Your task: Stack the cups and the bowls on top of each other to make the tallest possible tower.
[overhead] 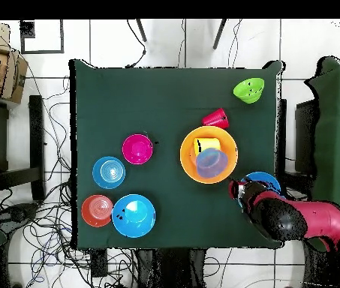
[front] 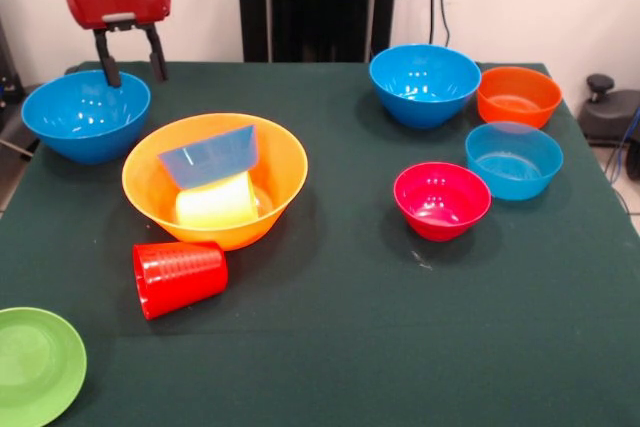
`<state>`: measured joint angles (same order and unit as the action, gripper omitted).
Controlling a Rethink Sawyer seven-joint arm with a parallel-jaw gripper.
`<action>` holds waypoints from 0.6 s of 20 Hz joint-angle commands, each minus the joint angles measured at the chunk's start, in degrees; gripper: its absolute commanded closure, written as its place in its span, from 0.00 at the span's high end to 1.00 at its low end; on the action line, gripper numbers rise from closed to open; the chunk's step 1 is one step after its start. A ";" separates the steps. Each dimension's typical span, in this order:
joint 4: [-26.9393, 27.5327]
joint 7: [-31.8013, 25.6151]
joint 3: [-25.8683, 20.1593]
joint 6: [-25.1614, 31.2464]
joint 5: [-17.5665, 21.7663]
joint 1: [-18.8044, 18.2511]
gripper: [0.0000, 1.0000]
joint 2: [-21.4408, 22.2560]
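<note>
Nearest you, light green bowl (front: 38,362) at 7 o'clock; red cup (front: 178,277) lies on its side, could roll if nudged. Big yellow-orange bowl (front: 215,180) holds the yellow cup (front: 216,203) with a pale blue bowl (front: 209,155) tilted on it; this tower may slip. Far at 11 o'clock, gripper (front: 130,62) hangs open, empty, over deep blue bowl (front: 86,115).

Bright even overhead light, soft shadows, small glints on glossy bowls (front: 424,84)

a dark green counter (front: 400,347) carries everything. cables (overhead: 41,232) tangle on the tiled floor (overhead: 52,60) beside the counter; a cardboard box (overhead: 7,71) sits off one corner.
</note>
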<state>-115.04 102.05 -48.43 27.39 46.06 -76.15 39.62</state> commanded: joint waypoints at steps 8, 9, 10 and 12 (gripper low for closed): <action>9.10 -3.22 7.12 -0.55 12.13 12.52 1.00 -5.65; 9.91 -2.41 7.94 -0.79 13.08 13.78 1.00 -6.01; 10.70 -2.28 8.50 -0.87 14.04 14.84 1.00 -6.52; 12.32 -0.87 9.92 -2.01 15.56 16.74 1.00 -7.89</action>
<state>-109.73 102.05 -44.37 27.35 53.21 -66.60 36.50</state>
